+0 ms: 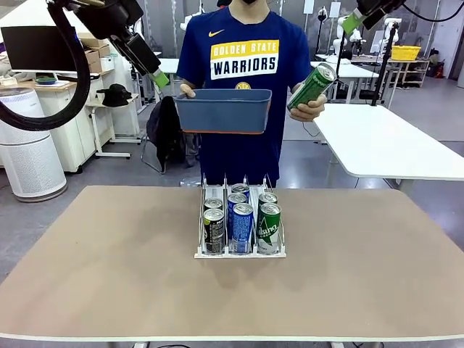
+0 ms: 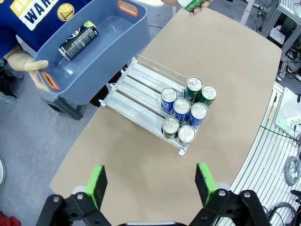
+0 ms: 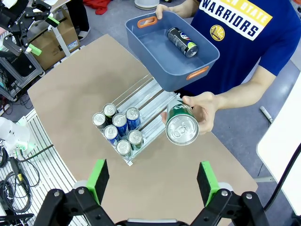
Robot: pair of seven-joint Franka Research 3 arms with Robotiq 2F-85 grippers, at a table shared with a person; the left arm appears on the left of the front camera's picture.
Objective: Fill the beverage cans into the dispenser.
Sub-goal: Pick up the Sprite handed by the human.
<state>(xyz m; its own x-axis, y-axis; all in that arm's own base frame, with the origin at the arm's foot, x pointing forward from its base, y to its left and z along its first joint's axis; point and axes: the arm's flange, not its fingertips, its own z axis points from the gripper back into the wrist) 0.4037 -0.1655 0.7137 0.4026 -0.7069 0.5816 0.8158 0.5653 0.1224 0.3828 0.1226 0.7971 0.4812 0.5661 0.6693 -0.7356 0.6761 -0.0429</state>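
Seven beverage cans [image 1: 241, 217] stand at the robot-side end of the dispenser [image 2: 137, 93], mid-table. Beyond, a person's hand [image 3: 203, 112] offers a green can [image 3: 182, 127] beside a blue bin [image 1: 223, 112] holding one black can [image 2: 77, 40]. My left gripper [image 2: 150, 169] and right gripper [image 3: 153, 165] hover high, jaws spread, empty. Handover looks next: the right must reach and close on the green can.

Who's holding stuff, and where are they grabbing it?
A person's hand grips a green can around its side; their other hand holds the blue bin by its end. The left claw and right claw are open, empty.
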